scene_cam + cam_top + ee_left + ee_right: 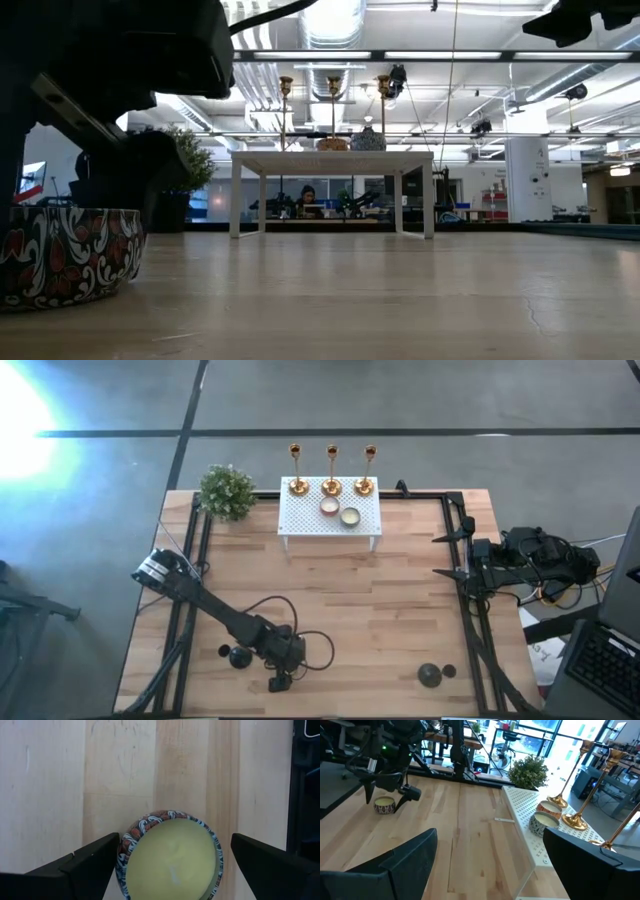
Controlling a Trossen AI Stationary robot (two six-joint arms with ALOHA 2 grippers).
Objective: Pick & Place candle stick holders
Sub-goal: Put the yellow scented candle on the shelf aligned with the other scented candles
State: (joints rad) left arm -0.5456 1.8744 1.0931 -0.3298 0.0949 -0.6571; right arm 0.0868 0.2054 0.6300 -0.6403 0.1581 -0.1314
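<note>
A: Where is our left gripper [170,865]?
B: Low at the table's near edge, fingers spread wide on either side of a patterned candle tin [170,857], not touching it.

A: And our right gripper [450,555]?
B: Parked at the right edge of the table [390,620], fingers spread, holding nothing.

A: The candlesticks?
B: We see three gold candlesticks [331,470] standing in a row along the back of the white rack [305,520], with two candle tins [339,511] just in front of them. One black holder [239,656] sits just beside our left arm, another black holder [430,675] near the front right. A potted plant [227,491] stands left of the rack.
</note>
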